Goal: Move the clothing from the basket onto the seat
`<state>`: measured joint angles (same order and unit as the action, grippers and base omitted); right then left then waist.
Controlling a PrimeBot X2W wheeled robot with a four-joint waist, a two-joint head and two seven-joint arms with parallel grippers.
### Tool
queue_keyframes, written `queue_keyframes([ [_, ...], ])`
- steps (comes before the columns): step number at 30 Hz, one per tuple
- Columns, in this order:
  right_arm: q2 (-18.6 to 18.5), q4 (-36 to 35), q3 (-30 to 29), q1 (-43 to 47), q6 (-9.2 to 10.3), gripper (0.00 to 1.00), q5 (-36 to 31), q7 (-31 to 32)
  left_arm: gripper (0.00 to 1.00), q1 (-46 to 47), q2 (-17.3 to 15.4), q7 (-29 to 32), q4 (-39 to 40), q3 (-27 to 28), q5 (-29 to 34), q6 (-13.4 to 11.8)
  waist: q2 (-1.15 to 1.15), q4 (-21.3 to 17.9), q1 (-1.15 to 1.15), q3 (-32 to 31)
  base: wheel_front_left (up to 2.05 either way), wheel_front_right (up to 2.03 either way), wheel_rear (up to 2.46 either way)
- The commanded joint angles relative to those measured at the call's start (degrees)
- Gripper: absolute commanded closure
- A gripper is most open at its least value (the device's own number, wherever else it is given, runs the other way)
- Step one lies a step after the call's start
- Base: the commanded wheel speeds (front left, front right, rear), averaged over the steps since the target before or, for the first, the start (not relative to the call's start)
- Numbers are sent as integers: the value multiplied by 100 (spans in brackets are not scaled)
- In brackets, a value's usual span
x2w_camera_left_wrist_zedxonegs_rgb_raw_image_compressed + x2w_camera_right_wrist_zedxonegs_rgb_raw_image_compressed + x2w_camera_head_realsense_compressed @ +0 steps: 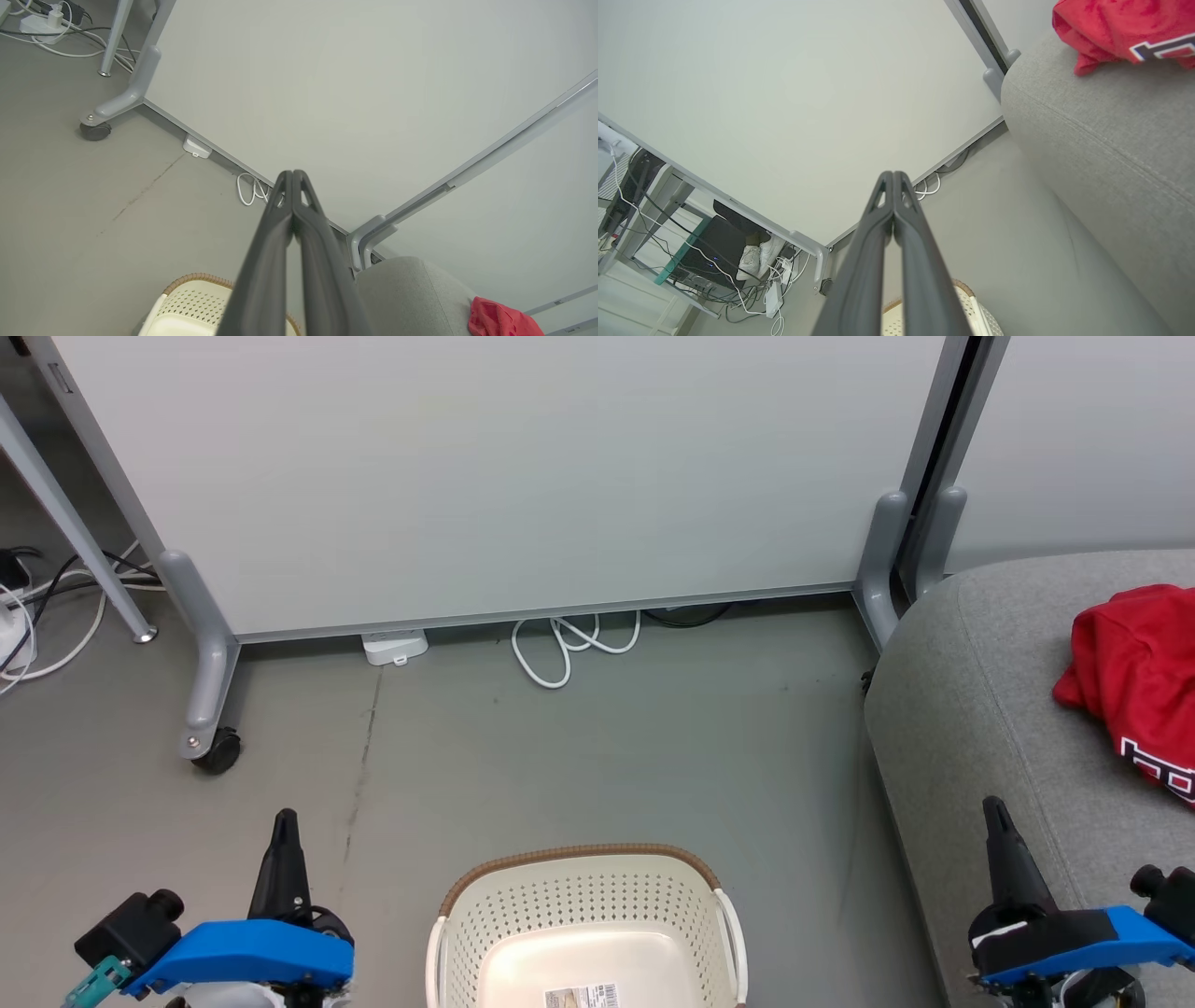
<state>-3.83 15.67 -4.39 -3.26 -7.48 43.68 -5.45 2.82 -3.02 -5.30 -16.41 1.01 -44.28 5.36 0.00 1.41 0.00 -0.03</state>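
A broad pale grey-white partition panel [523,476] on grey metal feet stands across the back of the head view, with the smooth grey floor [597,756] spreading in front of it. At the right, the large grey fabric-upholstered seat [971,728] with its rounded corner and seam line rises from the floor, near the partition's right foot. The cream perforated plastic basket [583,851] with a brown woven rim band and white side handles sits on the floor at the bottom centre, apart from the seat and to its left. Its smooth bottom and a barcode sticker [581,997] are in plain sight. The crumpled red clothing [1134,663], with part of some white-edged lettering showing, lies on top of the seat at the right edge, well away from the basket. The left gripper [284,826], dark-fingered on a blue mount, hangs over the floor to the left of the basket, its two fingers pressed together tip to tip. The right gripper [994,812] hangs over the near part of the seat, short of the clothing, its fingers likewise closed flat against each other. A looped white cable [569,649] lies under the partition's lower edge, with a small white plastic box [395,646] to its left. A black caster wheel [217,751] sits beneath the partition's left foot.
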Motion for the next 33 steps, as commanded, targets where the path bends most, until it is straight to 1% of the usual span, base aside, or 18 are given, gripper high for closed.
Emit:
queue_keyframes([
  [1,0,-90,-30,-174,-1,100,258,69,100,195,-9,57,108,48,-239,10,0,-3,0,0,0,0,0],
  [33,45,-109,-125,-297,-2,100,2422,612,100,293,1,590,259,301,-2386,30,0,-56,0,-1,0,0,0],
])
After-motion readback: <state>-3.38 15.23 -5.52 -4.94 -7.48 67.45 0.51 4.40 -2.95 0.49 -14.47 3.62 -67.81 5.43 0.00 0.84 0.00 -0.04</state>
